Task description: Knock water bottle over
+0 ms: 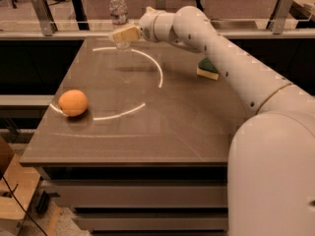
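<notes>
One firm push high on the upright water bottle (118, 8), seemingly just behind the tool (125, 34), should topple it; the tool's state I cannot tell.

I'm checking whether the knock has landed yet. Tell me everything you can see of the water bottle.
The water bottle is small and made of clear ribbed plastic, with a white cap and a pale label band. It stands upright at the far edge of the table, not yet tipped. The claw sits in front of its lower part but leaves its base in view. Whether the two touch cannot be told.
</notes>
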Controlling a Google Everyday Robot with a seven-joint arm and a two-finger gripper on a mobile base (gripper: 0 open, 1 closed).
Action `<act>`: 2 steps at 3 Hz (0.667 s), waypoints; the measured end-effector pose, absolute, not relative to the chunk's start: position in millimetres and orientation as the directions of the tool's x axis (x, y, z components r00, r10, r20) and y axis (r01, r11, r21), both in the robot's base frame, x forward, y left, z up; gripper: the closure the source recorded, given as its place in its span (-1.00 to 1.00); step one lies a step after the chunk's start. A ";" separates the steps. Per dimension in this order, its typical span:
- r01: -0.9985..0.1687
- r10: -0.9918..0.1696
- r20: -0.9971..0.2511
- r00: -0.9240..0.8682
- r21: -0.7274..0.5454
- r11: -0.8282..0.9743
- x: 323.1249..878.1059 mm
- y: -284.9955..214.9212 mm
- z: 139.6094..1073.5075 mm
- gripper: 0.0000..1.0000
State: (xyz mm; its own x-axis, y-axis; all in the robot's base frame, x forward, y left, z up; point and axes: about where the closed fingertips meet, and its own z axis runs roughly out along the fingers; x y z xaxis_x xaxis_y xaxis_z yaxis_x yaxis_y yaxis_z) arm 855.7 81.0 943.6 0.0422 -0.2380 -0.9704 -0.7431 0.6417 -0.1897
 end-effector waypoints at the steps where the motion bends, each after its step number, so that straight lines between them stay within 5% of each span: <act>1: -0.738 -0.222 -0.974 0.047 -0.183 0.650 871.3 92.9 944.7 -1.00; 2: -0.738 -0.201 -0.979 0.044 -0.168 0.653 883.0 105.3 944.7 -1.00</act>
